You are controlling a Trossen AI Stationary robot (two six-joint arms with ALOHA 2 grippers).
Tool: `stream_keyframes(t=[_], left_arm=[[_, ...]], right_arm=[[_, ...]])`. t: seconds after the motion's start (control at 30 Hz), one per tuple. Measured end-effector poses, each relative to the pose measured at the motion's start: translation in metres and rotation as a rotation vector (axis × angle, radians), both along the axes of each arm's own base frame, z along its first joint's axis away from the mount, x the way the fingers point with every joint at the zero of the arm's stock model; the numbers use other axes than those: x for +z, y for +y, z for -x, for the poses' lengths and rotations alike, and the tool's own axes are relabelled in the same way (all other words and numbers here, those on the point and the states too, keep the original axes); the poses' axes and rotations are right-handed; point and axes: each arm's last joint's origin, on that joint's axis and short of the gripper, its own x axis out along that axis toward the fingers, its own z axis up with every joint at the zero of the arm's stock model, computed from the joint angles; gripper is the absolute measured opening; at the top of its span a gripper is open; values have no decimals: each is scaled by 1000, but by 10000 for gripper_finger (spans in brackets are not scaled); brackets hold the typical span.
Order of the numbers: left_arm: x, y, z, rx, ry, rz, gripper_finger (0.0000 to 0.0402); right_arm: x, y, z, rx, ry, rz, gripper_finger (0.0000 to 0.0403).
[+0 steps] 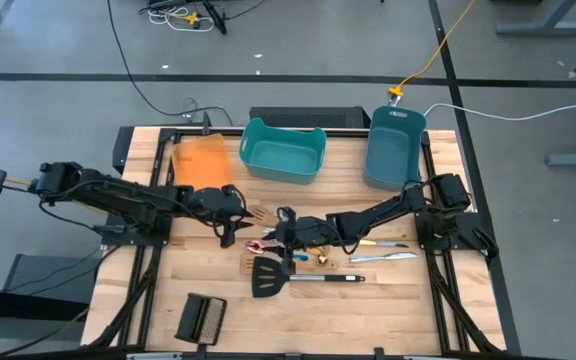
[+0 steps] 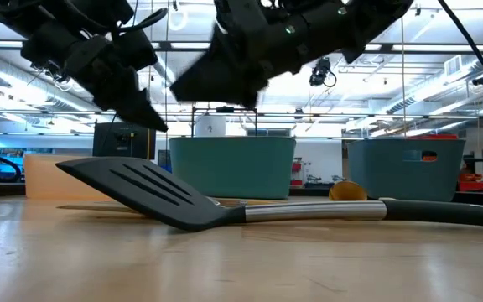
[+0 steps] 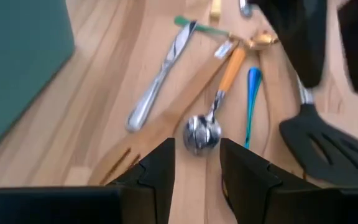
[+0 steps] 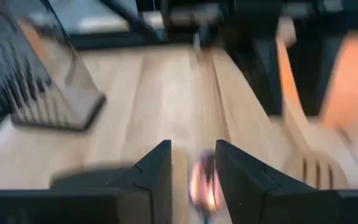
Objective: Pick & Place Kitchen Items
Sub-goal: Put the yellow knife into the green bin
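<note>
The utensils lie clustered mid-table: the black slotted spatula [image 1: 268, 276] nearest the front, a wooden slotted spatula [image 3: 160, 127] beside a silver table knife [image 3: 160, 78], and an orange-handled spoon [image 3: 213, 112] with its bowl just ahead of the left gripper [image 3: 196, 171], whose fingers [image 3: 160, 168] stand spread above the wood. The right gripper [image 4: 192, 174], also parted, frames a blurred pinkish spoon [image 4: 202, 180] between its tips; whether they touch it cannot be told. No writing is legible anywhere.

No legible text or labels anywhere.
</note>
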Motion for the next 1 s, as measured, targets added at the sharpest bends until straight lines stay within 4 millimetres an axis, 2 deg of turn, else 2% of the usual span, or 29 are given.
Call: stream_keyframes(t=[0.3,0.67,1.0], left_arm=[[-10,-12,9,12,133,47,133],[-9,-22,9,-1,118,61,133],[-8,-22,8,-1,106,64,133]], right_arm=[[9,-16,23,-72,239,-12,109],[-1,-26,53,-104,576,22,75],[-6,-29,85,-149,901,-22,72]])
